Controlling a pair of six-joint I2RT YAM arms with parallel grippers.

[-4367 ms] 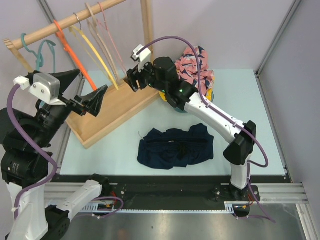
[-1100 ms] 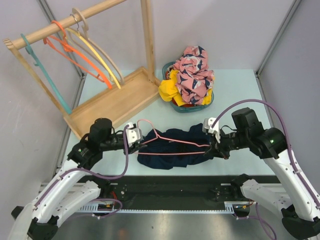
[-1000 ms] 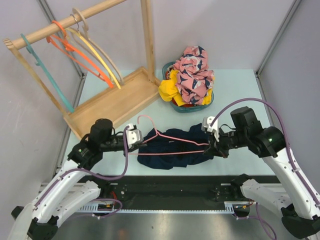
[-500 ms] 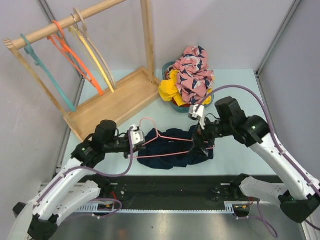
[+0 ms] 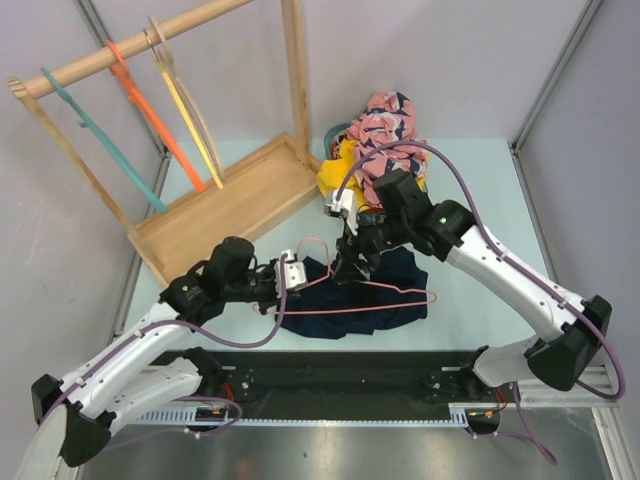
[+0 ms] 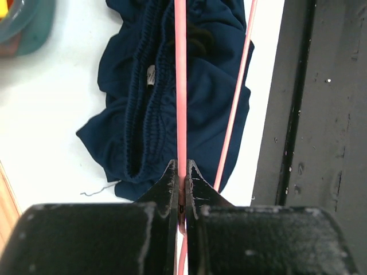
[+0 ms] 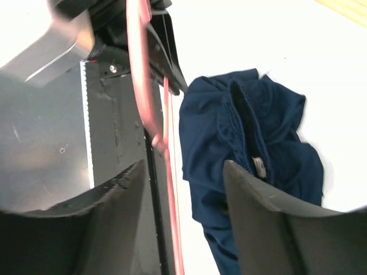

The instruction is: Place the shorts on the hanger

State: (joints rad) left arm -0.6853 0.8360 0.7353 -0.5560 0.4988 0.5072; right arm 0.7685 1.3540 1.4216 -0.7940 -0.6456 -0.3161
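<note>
left gripper [image 5: 289, 272] sits center-left of the top view, jaws pinched together on the hanger [image 6: 180, 86]. left wrist view shows both fingers tight on 1 pink wire that runs straight up the frame from the tips. a 2nd wire of the same hanger runs to its right, slanting toward the upper right over the edge of the shorts [image 5: 350, 318].

shorts lie bunched on the pale table [image 5: 480, 190] at lower center of the top view, just above the black rail [image 5: 330, 362]. in the left wrist view the elastic waistband runs up-down under the clamped wire. hanger is held in the air above the shorts. its far corner pokes out past their right edge and its hook is at their upper left, beside the left gripper.

right gripper [image 7: 186, 223] is over the upper part of the shorts, center of the top view, jaws apart, gripping nothing. in the right wrist view a thin pink wire passes through the gap between the 2 fingers.

basket [image 6: 31, 26] at upper center of the top view holds a pink floral garment [image 5: 385, 125] and a yellow garment [image 5: 338, 172]. wooden rack [image 5: 230, 200] at upper left carries a teal hanger [image 5: 100, 140], an orange hanger [image 5: 155, 120] and a yellow hanger [image 5: 190, 125].
</note>
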